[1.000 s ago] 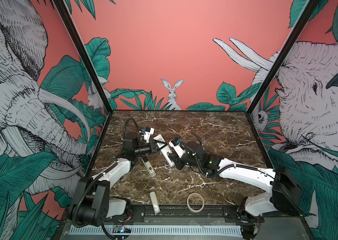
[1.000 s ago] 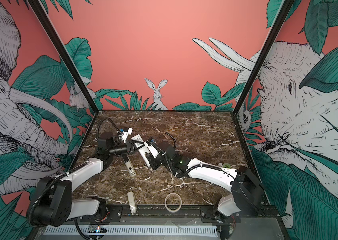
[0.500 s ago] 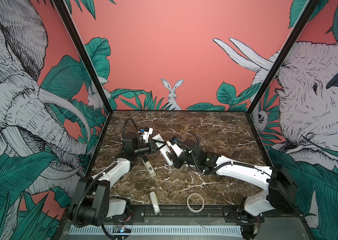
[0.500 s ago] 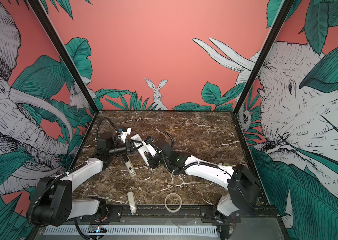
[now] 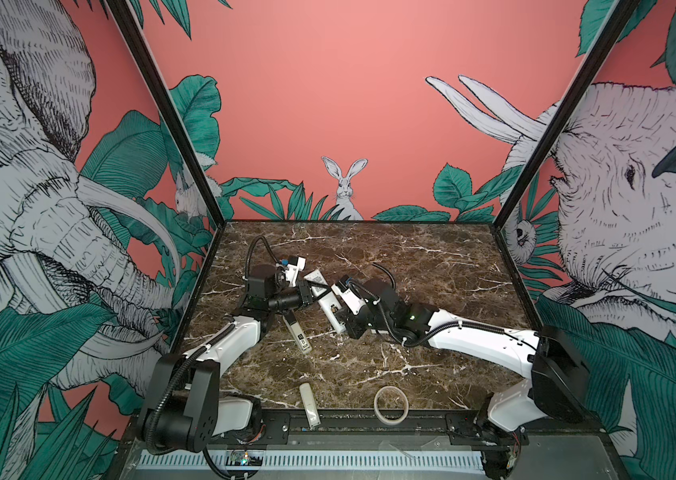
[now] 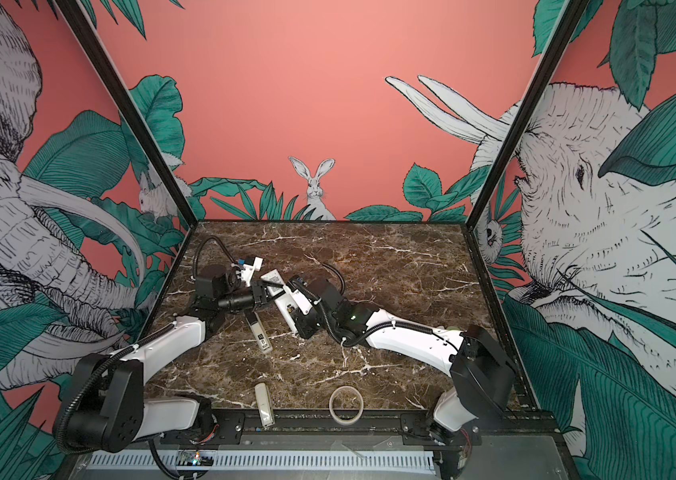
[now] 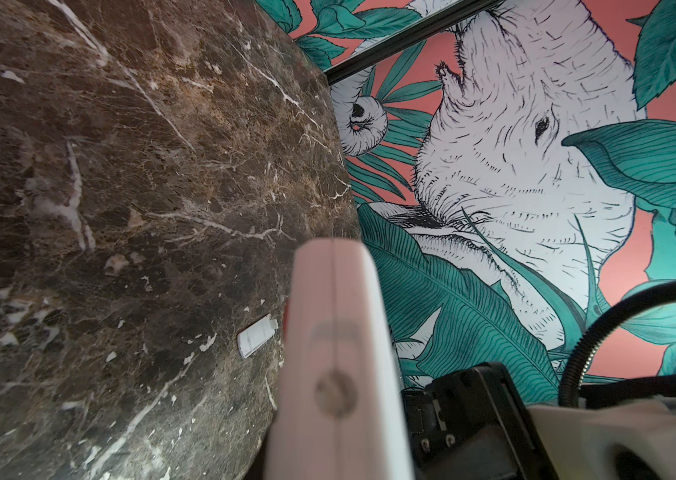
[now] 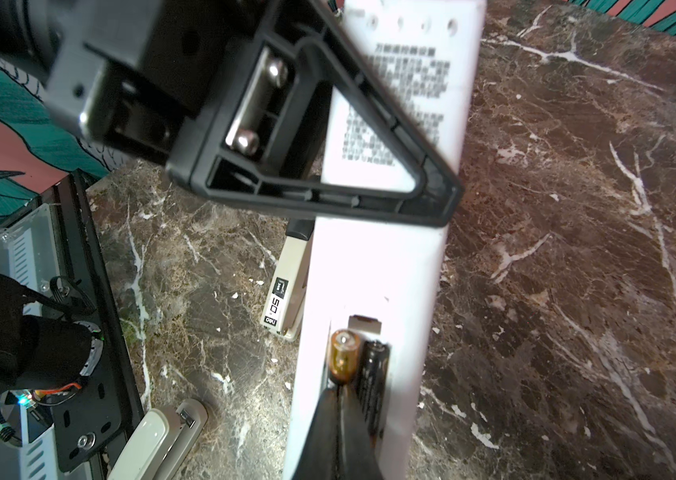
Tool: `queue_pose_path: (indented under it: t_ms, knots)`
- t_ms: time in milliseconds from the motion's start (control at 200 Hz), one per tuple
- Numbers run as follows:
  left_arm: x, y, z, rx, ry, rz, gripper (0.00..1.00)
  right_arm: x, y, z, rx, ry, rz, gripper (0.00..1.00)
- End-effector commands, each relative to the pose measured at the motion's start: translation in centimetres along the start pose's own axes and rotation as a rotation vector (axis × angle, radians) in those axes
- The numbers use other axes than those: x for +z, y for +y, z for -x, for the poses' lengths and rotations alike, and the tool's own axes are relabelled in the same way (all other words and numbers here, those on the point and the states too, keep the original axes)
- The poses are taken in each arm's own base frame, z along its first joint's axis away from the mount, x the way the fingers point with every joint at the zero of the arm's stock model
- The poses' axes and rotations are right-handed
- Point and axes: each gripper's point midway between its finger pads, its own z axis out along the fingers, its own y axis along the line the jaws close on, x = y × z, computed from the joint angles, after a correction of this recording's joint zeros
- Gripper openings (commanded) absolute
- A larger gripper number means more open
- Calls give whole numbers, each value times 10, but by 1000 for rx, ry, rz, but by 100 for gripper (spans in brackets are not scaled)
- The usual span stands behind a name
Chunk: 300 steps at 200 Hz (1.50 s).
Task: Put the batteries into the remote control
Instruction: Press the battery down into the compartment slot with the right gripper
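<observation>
Two batteries (image 8: 372, 374) sat in the uncovered remote control (image 8: 373, 270), which the left gripper (image 5: 310, 292) clamped while the closed right gripper (image 8: 338, 397) touched one.

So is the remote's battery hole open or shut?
Open. The remote control has no cover over its compartment in the right wrist view: a gold-ended battery and a black battery show inside.

Remote control (image 8: 373, 270) smooth wht plastic; tabletop (image 8: 577, 249) glossy brn marble-look.
</observation>
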Motion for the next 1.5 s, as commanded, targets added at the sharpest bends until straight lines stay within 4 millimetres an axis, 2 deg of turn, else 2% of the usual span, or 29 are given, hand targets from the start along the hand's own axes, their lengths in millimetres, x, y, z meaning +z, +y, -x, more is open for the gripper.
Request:
queue_pose_path:
  t_ms: [0,25,130,435,445,465,890,1215,1495]
  knots:
    - [-9,-70,14,132,-4,-180,0,16,13,-59,18,192,63,4]
    - [-9,-71,15,134,-8,-183,0,22,11,-67,21,220,59,4]
    - [-9,-73,18,133,-16,-190,0,25,13,-71,15,235,59,4]
    - [-8,-65,14,127,-3,-170,0,19,4,-65,10,214,-8,6]
    - [-7,-64,14,126,-3,-169,0,13,5,-56,6,189,-5,6]
    - [-7,-64,13,128,-3,-167,0,9,6,-51,5,174,-8,7]
    - [-6,-54,9,125,4,-139,0,-27,16,-5,-34,56,1,14]
    - [-6,-51,7,124,9,-130,0,-33,22,21,-65,5,11,22]
    - [-5,-50,7,127,13,-128,0,-32,14,35,-86,-13,-33,27]
